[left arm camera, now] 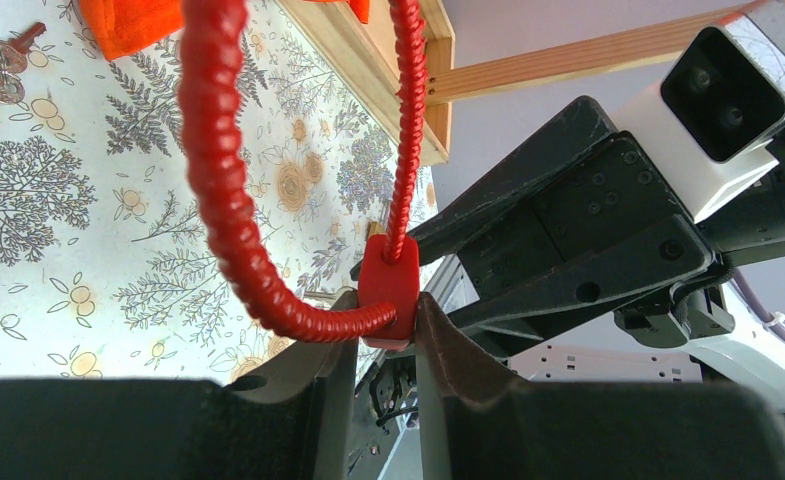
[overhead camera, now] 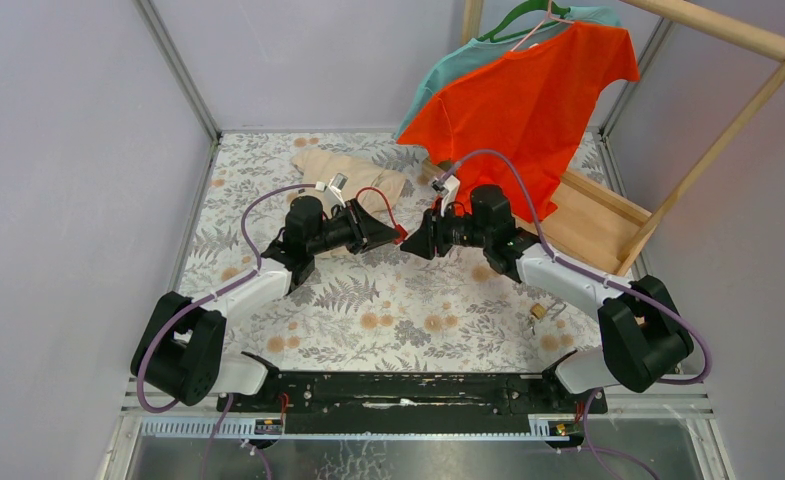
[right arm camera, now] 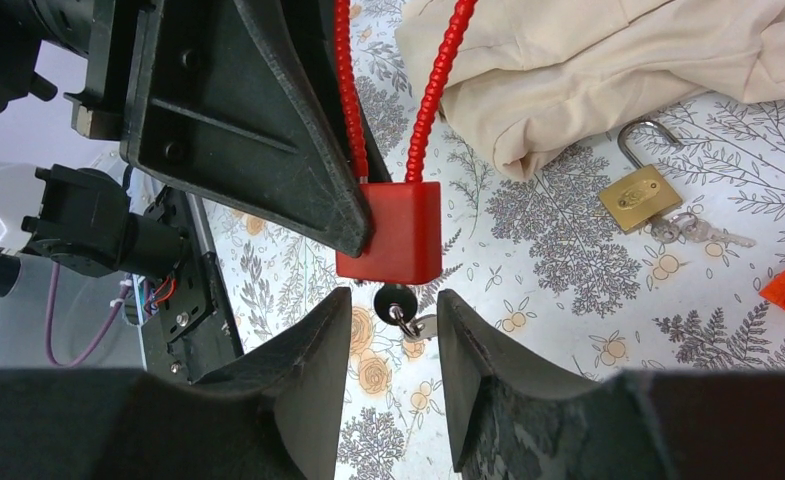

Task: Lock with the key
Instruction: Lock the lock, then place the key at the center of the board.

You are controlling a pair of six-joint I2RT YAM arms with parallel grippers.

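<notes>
Black right gripper (right arm camera: 393, 298): jaws part spread, flanking the key (right arm camera: 396, 300), not touching it. Key sits in the base of the red lock (right arm camera: 388, 240), held mid-air, pinched by the left gripper (left arm camera: 385, 305). Step: grasping key. Next: pinch the head squarely, then turn; lock mustn't twist. Beyond, a brass padlock (right arm camera: 640, 197) lies apart.

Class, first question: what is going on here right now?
The left hand grips the red plastic block of a red cable lock, lifted off the table. The right hand has its open fingers either side of the small black-headed key in that block, not yet pinching it. A brass padlock lies aside.
</notes>
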